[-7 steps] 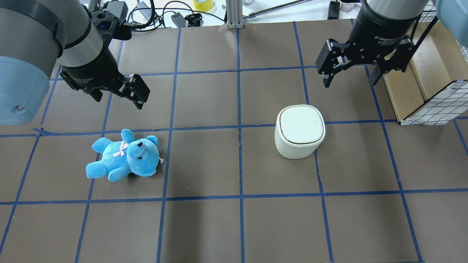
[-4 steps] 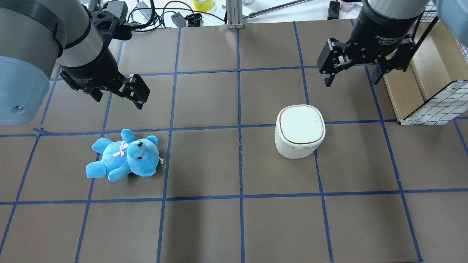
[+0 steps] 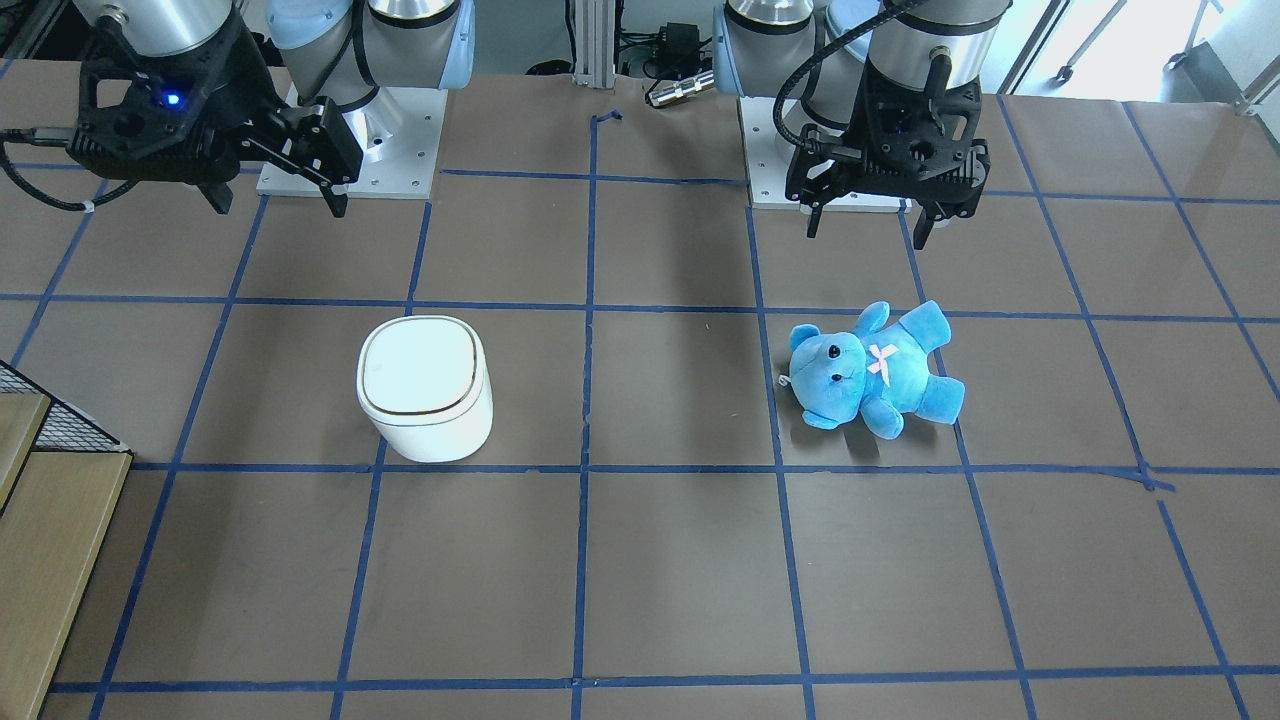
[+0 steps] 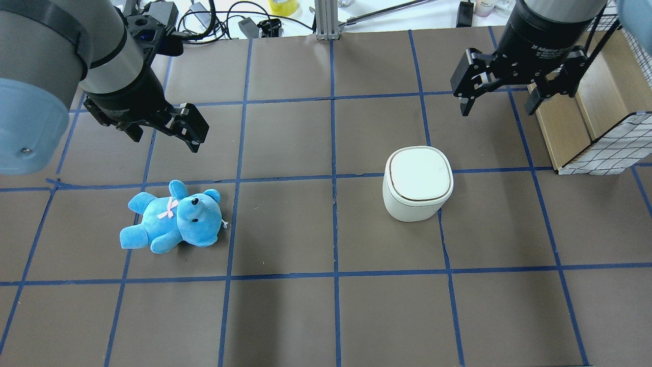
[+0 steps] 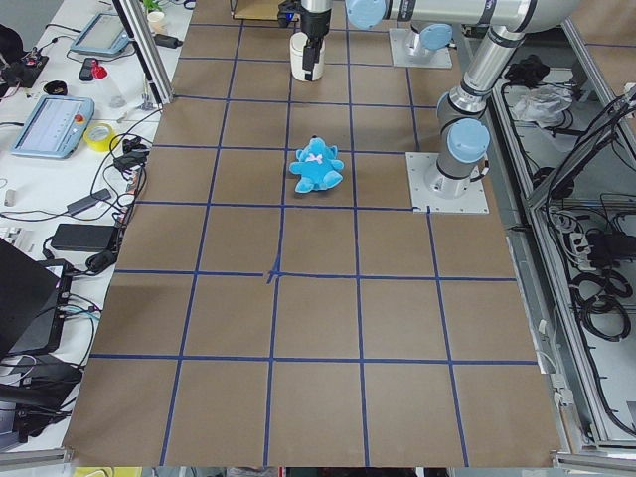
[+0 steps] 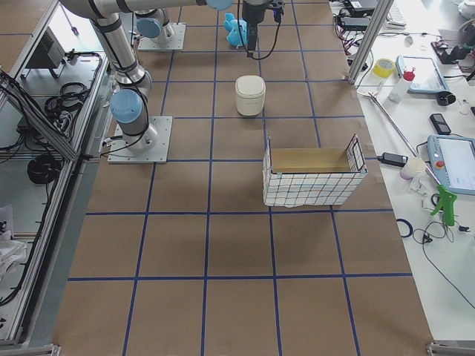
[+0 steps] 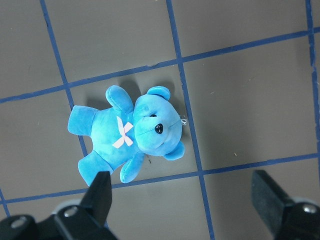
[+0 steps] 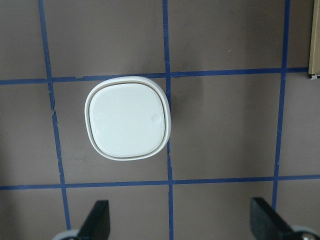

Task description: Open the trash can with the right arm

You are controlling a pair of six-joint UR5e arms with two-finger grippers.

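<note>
The right arm (image 4: 550,20) reached out above the table (image 4: 285,316), on the side toward its right edge, wrist turned so that the right gripper (image 4: 497,109) pointed down. Its two black fingers (image 8: 97,220) stood wide apart and held nothing, and a small blue light glowed on its body. The left arm (image 4: 61,46) hung toward the left edge. The left gripper (image 4: 165,141) also faced down, fingers (image 7: 100,192) spread wide and empty. Both grippers were well clear of the surface.

Right arm (image 3: 165,25) and left arm (image 3: 930,30) are silver-grey tubes with pale blue joint caps (image 3: 455,45); right gripper (image 3: 275,205) is black and shows a blue light (image 3: 172,98).
</note>
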